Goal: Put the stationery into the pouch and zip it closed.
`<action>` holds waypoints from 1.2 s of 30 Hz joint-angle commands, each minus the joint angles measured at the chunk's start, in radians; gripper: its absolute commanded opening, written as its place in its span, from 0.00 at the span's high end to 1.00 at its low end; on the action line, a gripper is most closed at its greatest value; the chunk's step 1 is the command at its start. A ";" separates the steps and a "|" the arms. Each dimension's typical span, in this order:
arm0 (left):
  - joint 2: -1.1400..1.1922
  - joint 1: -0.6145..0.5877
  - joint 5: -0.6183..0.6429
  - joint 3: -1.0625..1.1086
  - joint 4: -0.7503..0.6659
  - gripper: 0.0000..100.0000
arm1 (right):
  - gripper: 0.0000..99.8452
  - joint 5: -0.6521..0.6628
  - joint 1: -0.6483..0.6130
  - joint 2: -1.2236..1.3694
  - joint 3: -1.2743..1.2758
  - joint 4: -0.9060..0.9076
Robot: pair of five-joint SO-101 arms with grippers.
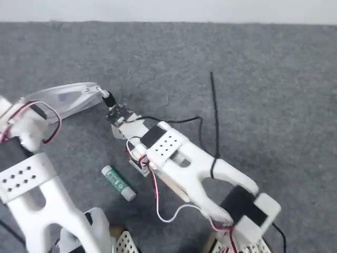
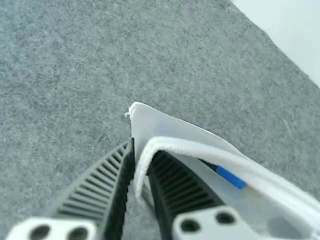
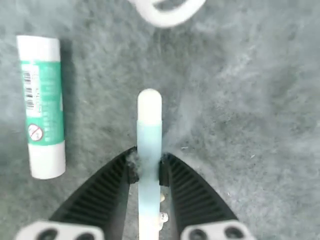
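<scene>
Left gripper (image 2: 140,161) is clamping the zipper edge of the translucent pouch (image 2: 175,131), at the left of the grey mat (image 1: 263,79). Right gripper (image 3: 148,162) is pinching a pale blue pen (image 3: 149,115). Glue stick (image 3: 44,107) is lying on the mat beside it.

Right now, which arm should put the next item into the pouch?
Right: the right gripper holds a pen near the pouch, while the left gripper is clamped on the pouch's rim.
</scene>
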 commanded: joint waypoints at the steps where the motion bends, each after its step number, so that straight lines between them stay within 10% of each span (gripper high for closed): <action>1: -0.031 -0.002 0.008 -0.008 -0.029 0.99 | 0.99 0.009 -0.005 -0.156 -0.051 0.021; 36: -0.031 0.347 -0.072 0.010 0.014 0.99 | 0.99 0.003 0.114 -1.168 0.806 -0.868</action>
